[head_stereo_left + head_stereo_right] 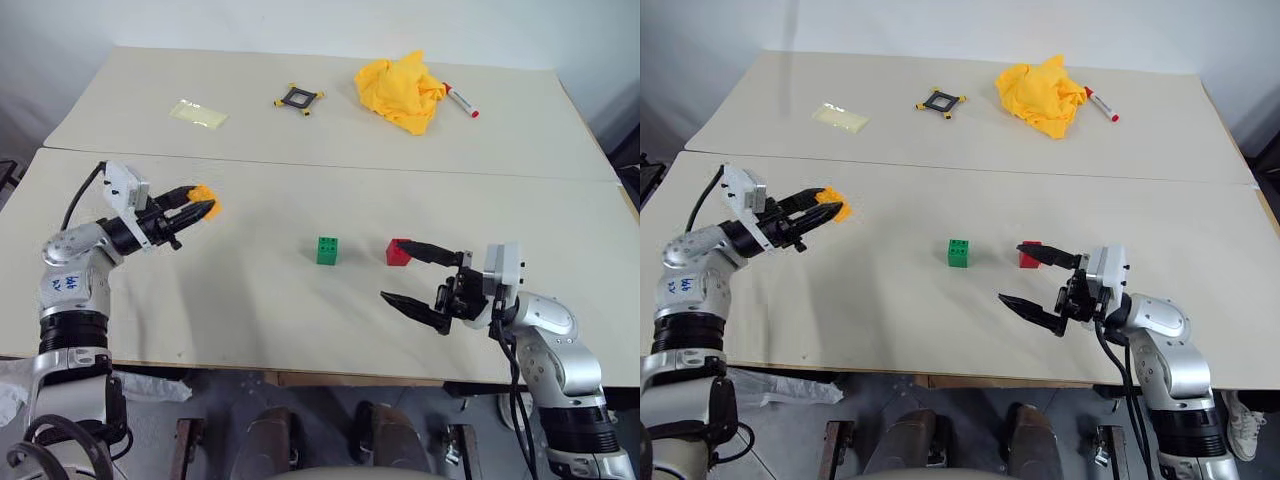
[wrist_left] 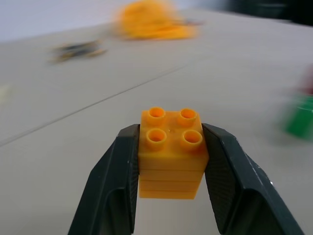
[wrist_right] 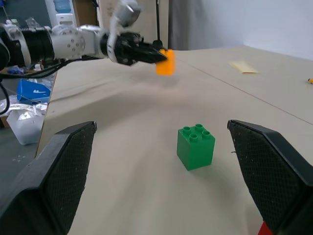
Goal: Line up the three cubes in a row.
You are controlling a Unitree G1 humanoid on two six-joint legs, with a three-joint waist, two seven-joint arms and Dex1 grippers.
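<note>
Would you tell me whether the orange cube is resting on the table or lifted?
Lifted: the left claw grips the orange cube clear of the table.

No lettering, label, brand or number can be read on anything here; the few markings are too small.

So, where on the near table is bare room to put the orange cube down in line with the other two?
Bare table runs from the orange cube in the left gripper to the green cube. Right of green it is crowded: the red cube sits at the open right gripper.
</note>
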